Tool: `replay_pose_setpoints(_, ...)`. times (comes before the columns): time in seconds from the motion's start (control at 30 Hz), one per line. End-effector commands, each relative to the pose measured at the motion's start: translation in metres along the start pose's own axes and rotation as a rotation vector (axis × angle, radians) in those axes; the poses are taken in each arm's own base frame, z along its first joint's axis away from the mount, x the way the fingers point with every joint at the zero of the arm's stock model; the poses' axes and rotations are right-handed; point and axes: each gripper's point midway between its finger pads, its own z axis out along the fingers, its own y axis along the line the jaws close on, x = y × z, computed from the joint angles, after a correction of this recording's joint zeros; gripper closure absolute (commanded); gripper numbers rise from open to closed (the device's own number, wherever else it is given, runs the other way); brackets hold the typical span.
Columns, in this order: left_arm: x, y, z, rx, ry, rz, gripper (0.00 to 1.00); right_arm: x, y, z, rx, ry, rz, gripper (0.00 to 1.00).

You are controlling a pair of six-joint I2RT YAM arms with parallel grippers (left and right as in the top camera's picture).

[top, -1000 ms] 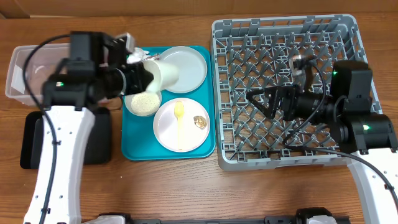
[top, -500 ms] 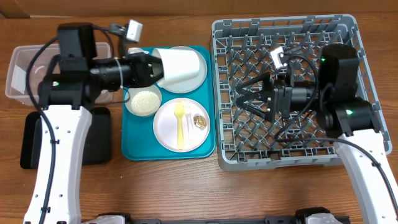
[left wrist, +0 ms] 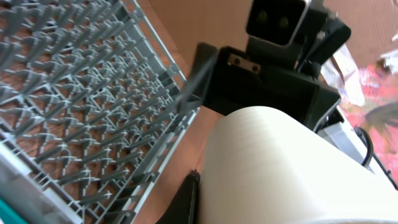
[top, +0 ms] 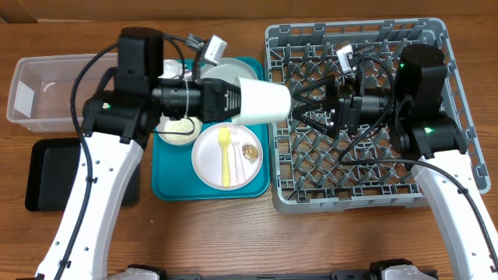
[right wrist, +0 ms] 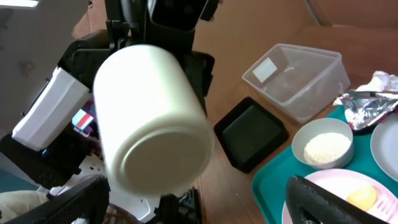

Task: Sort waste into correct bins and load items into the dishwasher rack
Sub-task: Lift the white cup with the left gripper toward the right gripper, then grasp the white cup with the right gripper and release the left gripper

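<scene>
Looking from overhead, we see our left gripper [top: 227, 102] clamped on the mouth end of the cup [top: 263, 102], held sideways over the left edge of the rack [top: 436, 40], base toward our right gripper [top: 306, 111], whose fingers stand spread just beside it. Only the right wrist shows the base face-on, with tub [right wrist: 295, 78], black tray [right wrist: 252, 134], rice bowl [right wrist: 323, 148] and foil [right wrist: 367, 104] behind. The left wrist shows cup wall, rack and our right gripper.
</scene>
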Motion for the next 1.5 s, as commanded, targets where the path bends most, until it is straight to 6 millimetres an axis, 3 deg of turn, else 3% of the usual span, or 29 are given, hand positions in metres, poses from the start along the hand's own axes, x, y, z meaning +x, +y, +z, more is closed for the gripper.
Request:
replay_pose_setpoints(0.0,0.002,-0.016,0.008,0.025,0.018,0.028,0.96,-0.008,0.008,0.001,-0.009,-0.005,-0.03,0.08)
replay_pose_setpoints(0.07,0.004,-0.015,0.013,0.006,0.024,0.035,0.96,-0.009,0.008,0.001,-0.011,-0.008,-0.044,0.19)
replay_pose_setpoints(0.17,0.005,-0.019,0.02,0.009,0.029,0.06,0.96,-0.01,0.011,0.001,-0.026,-0.004,-0.056,0.19)
replay_pose_setpoints(0.5,0.003,-0.033,0.03,0.046,0.03,0.108,0.96,0.004,0.06,0.016,-0.267,0.091,-0.19,0.19)
replay_pose_setpoints(1.0,0.002,-0.036,0.027,0.043,0.019,0.125,0.96,0.003,0.068,0.013,-0.304,0.098,-0.244,0.2)
replay_pose_setpoints(1.07,0.001,-0.037,0.025,0.041,0.012,0.134,0.96,0.002,0.069,0.013,-0.305,0.099,-0.244,0.17)
replay_pose_setpoints(1.2,-0.001,-0.038,0.02,0.036,-0.002,0.139,0.96,-0.003,0.075,0.013,-0.312,0.098,-0.284,0.0)
replay_pose_setpoints(1.47,-0.006,-0.053,0.008,0.038,-0.041,0.186,0.96,-0.012,0.083,0.012,-0.312,0.096,-0.315,0.0)
